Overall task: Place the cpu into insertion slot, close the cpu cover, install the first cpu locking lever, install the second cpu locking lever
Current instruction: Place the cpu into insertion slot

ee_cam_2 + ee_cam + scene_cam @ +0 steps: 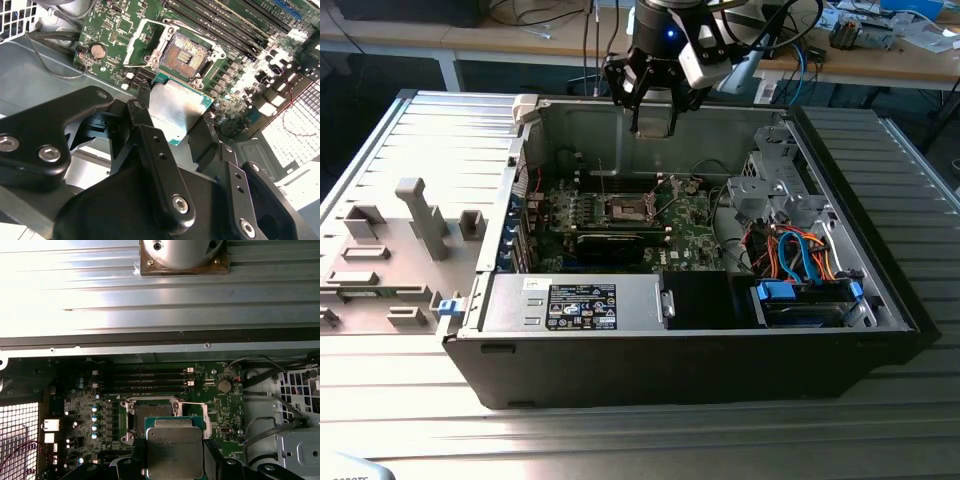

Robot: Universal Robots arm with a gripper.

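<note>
step: cpu placement | tool: gripper [653,128] closed on the cpu [179,107] by opposite edges, kept flat for square seating | position: cpu held in the air over the uncovered insertion slot [187,55], apart from it, not yet seated

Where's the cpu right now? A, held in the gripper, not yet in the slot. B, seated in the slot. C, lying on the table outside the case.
A: in the second wrist view the cpu is clamped in the gripper, and the slot lies apart from it with its contacts bare.
</note>
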